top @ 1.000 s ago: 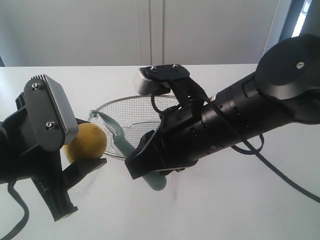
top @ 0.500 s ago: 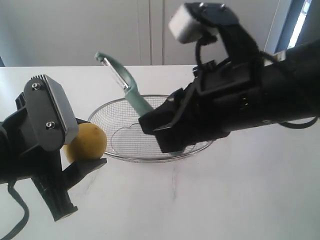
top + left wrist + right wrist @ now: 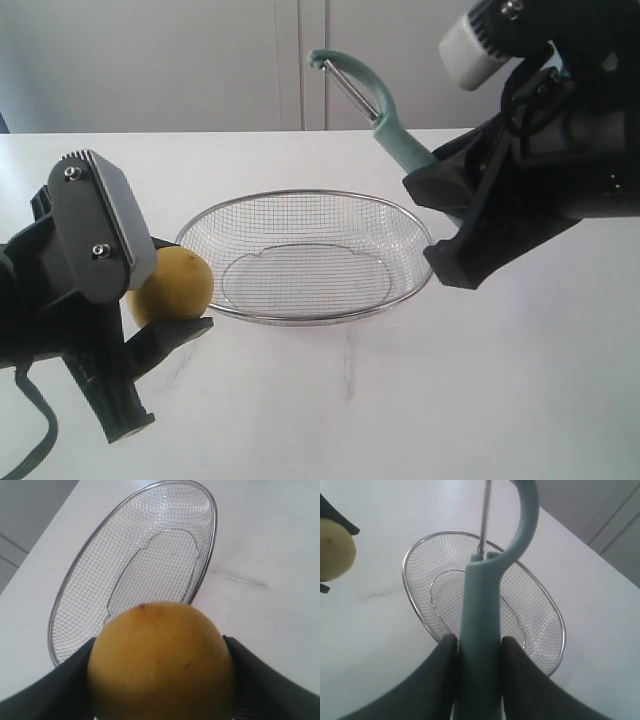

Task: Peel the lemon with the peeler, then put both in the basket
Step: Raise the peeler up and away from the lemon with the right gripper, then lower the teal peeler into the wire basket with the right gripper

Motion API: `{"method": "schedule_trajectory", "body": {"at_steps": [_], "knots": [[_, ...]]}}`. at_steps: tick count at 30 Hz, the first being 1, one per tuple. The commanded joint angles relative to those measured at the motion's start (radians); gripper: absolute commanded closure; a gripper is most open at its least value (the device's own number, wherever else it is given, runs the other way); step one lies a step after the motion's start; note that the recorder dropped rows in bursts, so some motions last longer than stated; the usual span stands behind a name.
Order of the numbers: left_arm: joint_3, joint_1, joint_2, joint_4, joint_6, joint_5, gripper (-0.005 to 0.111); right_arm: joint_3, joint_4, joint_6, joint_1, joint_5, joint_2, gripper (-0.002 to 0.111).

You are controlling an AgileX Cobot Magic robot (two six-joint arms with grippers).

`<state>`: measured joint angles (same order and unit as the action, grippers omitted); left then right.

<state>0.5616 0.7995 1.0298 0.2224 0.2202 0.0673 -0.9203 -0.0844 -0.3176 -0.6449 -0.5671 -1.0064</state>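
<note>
Yellow and seemingly unpeeled, the lemon (image 3: 176,282) is sitting pinched by the left gripper (image 3: 172,292) beside the empty basket (image 3: 300,318). The right gripper (image 3: 479,680) is clamping the peeler (image 3: 392,122) aloft, well apart from the lemon. Peeling and basketing are both still waiting.

Yellow lemon (image 3: 172,284), teal peeler (image 3: 385,118), silver basket (image 3: 305,259)

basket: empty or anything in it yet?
Empty. Only bare mesh shows inside the basket; the lemon sits in the left claw outside its rim, the peeler in the right claw, held aloft.
</note>
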Motion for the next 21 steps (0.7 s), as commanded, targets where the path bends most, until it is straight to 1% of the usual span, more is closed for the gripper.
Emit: {"method": "schedule_trajectory", "body": {"at_steps": [1, 5, 8, 13, 16, 18, 21], "knots": [[-0.004, 0.002, -0.005, -0.008, -0.002, 0.008, 0.107, 0.003, 0.055, 0.005, 0.008, 0.053, 0.001, 0.108], [-0.004, 0.002, -0.005, -0.008, -0.002, 0.008, 0.107, 0.003, 0.104, 0.016, 0.008, 0.077, 0.001, 0.108], [-0.004, 0.002, -0.005, -0.008, -0.004, 0.008, 0.107, 0.003, 0.104, 0.082, 0.008, 0.101, -0.023, 0.108], [-0.004, 0.002, -0.005, -0.008, -0.004, 0.012, 0.107, 0.003, 0.112, 0.146, 0.008, 0.121, -0.124, 0.108], [-0.004, 0.002, -0.005, -0.008, -0.006, 0.014, 0.107, -0.012, 0.158, 0.205, 0.008, 0.127, -0.205, 0.108], [-0.004, 0.002, -0.005, -0.008, -0.006, 0.014, 0.107, -0.045, 0.191, 0.264, 0.027, 0.121, -0.265, 0.108], [-0.004, 0.002, -0.005, -0.008, -0.006, 0.014, 0.107, -0.11, 0.191, 0.292, 0.072, 0.117, -0.35, 0.108]]}}
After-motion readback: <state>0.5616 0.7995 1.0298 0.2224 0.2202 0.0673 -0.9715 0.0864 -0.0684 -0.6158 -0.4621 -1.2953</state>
